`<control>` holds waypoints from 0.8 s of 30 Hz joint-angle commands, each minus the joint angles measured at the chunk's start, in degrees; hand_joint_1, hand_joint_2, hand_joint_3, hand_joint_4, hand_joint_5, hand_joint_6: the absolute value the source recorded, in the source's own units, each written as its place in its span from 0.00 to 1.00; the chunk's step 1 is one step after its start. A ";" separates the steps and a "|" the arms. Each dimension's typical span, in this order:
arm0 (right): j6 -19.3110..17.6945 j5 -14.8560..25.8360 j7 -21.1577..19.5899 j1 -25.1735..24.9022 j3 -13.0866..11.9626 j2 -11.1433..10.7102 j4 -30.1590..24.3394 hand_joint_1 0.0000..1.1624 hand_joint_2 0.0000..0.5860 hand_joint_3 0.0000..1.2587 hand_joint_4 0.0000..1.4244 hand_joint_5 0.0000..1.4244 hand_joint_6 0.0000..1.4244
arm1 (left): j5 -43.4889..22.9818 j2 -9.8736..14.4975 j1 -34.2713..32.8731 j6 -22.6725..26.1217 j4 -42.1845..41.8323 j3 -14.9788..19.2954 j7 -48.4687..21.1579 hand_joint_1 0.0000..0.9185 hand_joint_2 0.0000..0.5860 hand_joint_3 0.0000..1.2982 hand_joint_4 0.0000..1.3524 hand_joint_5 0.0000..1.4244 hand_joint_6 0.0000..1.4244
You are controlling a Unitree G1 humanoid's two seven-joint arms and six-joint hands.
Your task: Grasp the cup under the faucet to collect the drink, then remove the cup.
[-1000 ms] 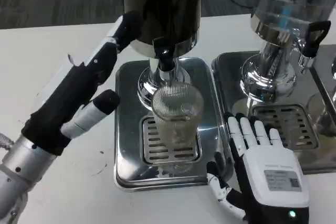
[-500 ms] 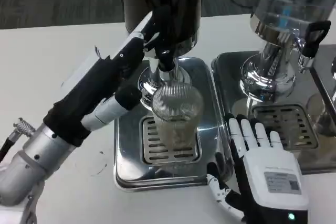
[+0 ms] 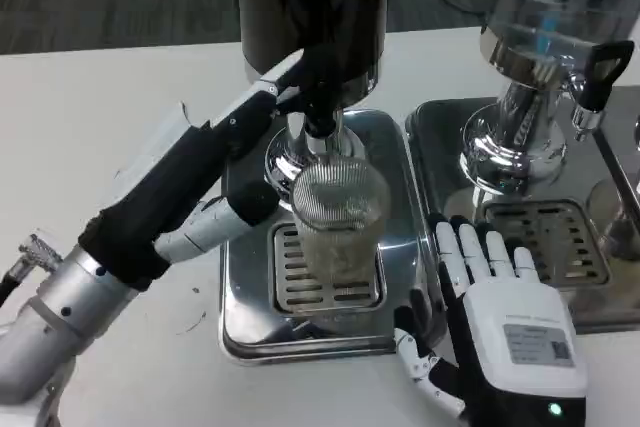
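A clear ribbed cup stands on the grate of the steel drip tray, right under the black faucet of the dark drink dispenser. My left hand reaches in from the left, its fingertips up at the faucet lever and its thumb beside the cup's left side. My right hand lies open to the right of the cup, fingers straight and pointing away, not touching it.
A second dispenser with a clear tank and its own drip tray stands to the right, close beside my right hand. White table lies to the left of the trays.
My left hand shifted a few centimetres right, closer to the faucet, its fingers now at the lever. The right hand and the cup stayed put.
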 commanded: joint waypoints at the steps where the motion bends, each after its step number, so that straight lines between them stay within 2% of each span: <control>1: -0.02 0.31 -0.53 -0.23 -0.12 -0.16 -0.17 0.25 0.74 0.00 0.00 0.00 0.00 | 3.48 0.61 1.11 -2.62 -1.51 -0.57 -1.01 0.00 0.16 0.08 0.00 0.13 0.08; 10: -0.29 0.83 -0.40 -1.01 -0.27 -0.21 0.36 0.25 0.74 0.00 0.00 0.00 0.00 | 9.09 1.78 1.90 -5.08 -4.52 -1.01 1.02 0.00 0.17 0.10 0.00 0.13 0.09; 14: -0.18 0.86 -0.62 -0.92 -0.07 -0.17 0.40 0.25 0.74 0.00 0.00 0.00 0.00 | 15.88 2.60 2.89 -7.36 -7.49 -1.19 4.01 0.00 0.18 0.12 0.00 0.14 0.09; 19: 0.14 1.18 -0.68 0.02 0.03 0.00 -0.04 0.25 0.74 0.00 0.00 0.00 0.00 | 20.68 4.14 3.26 -8.47 -8.90 -1.95 7.06 0.00 0.19 0.14 0.01 0.14 0.10; 21: 0.12 1.84 -0.70 0.25 -0.13 0.26 -0.20 0.25 0.74 0.00 0.00 0.00 0.00 | 21.94 4.69 3.16 -8.77 -8.97 -2.25 7.99 0.00 0.19 0.15 0.01 0.15 0.10; 24: -1.02 5.61 -0.11 0.87 -1.02 1.10 -1.80 0.25 0.74 0.00 0.00 0.00 0.00 | 23.15 5.32 3.22 -8.91 -8.92 -2.91 9.11 0.00 0.19 0.15 0.01 0.15 0.10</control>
